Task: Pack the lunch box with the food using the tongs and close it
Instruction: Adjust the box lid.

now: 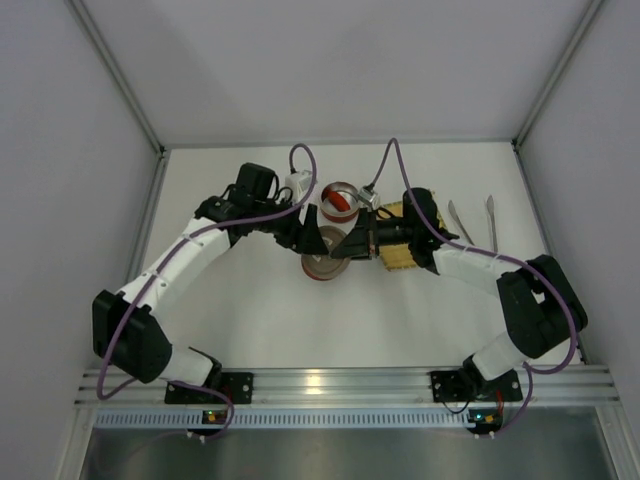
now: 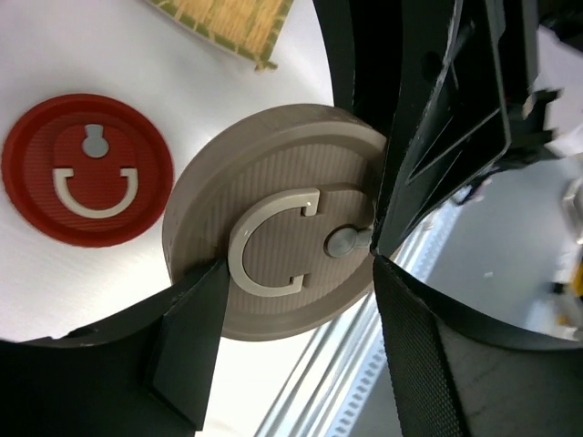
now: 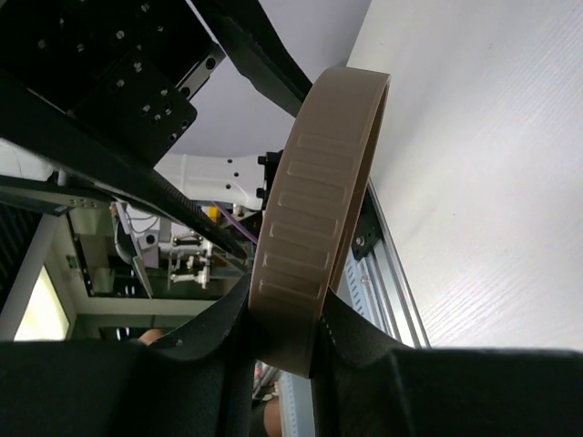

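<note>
lid (image 3: 319, 209) edgewise in right end effector (image 3: 284, 320)

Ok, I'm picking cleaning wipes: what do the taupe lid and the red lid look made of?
The taupe lid is likely moulded plastic: matte, finely ribbed on top, with raised blocks around the rim. The red lid seems to be the same matte, ribbed plastic.

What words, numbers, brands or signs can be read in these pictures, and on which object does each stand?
None can be read.
The brown lid and the red lid carry only moulded ring handles, no letters.
The bamboo mat is plain.
Background equipment in the right wrist view is too blurred to read.
</note>
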Motion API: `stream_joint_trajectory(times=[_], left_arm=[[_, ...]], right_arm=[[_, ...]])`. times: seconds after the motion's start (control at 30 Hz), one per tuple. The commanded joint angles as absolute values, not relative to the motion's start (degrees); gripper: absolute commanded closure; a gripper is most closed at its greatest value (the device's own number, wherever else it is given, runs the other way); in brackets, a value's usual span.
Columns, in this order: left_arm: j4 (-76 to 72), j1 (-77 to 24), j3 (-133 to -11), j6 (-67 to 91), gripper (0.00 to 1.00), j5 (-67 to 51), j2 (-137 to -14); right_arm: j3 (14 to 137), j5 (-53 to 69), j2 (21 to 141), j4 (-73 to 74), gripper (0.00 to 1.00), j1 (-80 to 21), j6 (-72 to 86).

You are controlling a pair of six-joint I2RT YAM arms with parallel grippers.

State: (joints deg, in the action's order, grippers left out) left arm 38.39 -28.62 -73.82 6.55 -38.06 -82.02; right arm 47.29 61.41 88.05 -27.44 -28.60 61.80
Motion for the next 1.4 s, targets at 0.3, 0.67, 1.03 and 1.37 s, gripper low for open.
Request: stream_joint_trajectory(times=[0.3,0.67,1.03,1.37], left_arm=[[3.54,-25.40,-63.56,38.28,0.43,-69.69,-79.89],[-25.47,-25.49,-57.40,61.86,0.55,-75.58,-80.16],[27.83,-22.76,-72.23,17.35,0.52,-60.25,-74.80],[43.06,-33.39,-79.72,-9.47,0.38,-22.16,-71.28]], right_arm=[[47.99,61.17,86.04,-35.60,1.00,-29.79,61.08],[48.16,60.64,86.57,-34.63,1.00,-29.53,59.77],[46.84,61.44,85.61,-33.67,1.00,-26.72,59.50],[50.36,59.68,88.77,-25.32,1.00,-26.72,57.57]])
